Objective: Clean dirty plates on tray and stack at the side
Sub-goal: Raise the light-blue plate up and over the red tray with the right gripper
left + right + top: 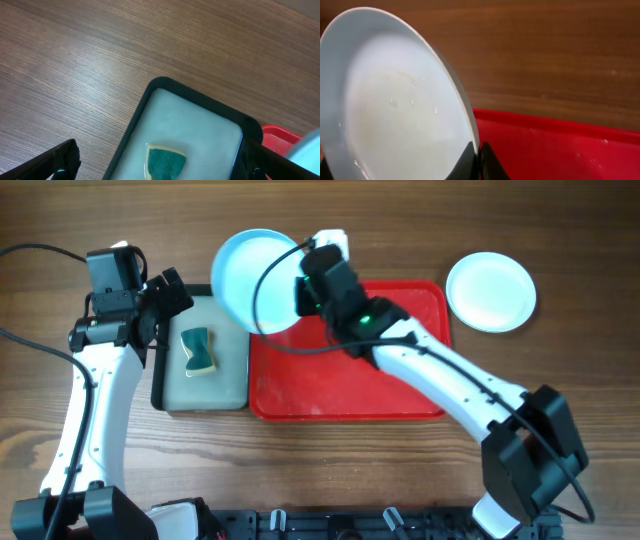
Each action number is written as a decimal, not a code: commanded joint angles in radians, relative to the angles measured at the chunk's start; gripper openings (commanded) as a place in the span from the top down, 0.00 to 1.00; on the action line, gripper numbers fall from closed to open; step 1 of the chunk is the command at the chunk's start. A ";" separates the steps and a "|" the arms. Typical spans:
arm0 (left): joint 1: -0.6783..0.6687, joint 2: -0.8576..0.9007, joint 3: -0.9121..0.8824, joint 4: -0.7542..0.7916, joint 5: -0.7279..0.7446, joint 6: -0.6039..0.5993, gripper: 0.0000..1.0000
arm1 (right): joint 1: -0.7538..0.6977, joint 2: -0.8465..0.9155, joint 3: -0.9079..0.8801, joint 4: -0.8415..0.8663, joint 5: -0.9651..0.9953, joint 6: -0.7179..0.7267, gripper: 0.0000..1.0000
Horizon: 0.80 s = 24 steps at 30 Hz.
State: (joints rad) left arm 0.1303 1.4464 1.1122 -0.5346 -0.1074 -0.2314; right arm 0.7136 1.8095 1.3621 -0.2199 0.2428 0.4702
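Observation:
My right gripper (306, 284) is shut on the rim of a light-blue plate (252, 280) and holds it tilted above the far left corner of the red tray (350, 385). In the right wrist view the fingers (477, 159) pinch the wet plate (395, 100) over the tray (560, 150). A second pale plate (490, 290) lies flat on the table, right of the tray. No third plate shows. My left gripper (168, 292) is open and empty above the far end of the black-rimmed tray (160, 390); its fingers (162, 152) straddle that end.
A green and yellow sponge (198, 352) lies in the pale inside of the black-rimmed tray (150, 95), also in the left wrist view (166, 162). The red tray's corner (280, 136) adjoins it. Black cables loop over the held plate and the table's left side.

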 commanded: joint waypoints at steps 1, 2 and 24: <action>0.004 0.000 0.006 0.000 0.001 -0.016 0.00 | 0.049 0.063 0.014 0.064 0.098 -0.037 0.96; 0.004 0.000 0.006 0.000 0.001 -0.016 0.00 | 0.062 0.078 0.014 0.089 0.104 -0.061 0.96; 0.004 0.000 0.006 0.000 0.001 -0.016 0.00 | 0.187 0.131 0.014 0.680 0.280 -0.963 0.96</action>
State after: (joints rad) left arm 0.1303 1.4464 1.1122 -0.5350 -0.1070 -0.2314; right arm 0.8787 1.9339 1.3624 0.4099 0.4816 -0.2939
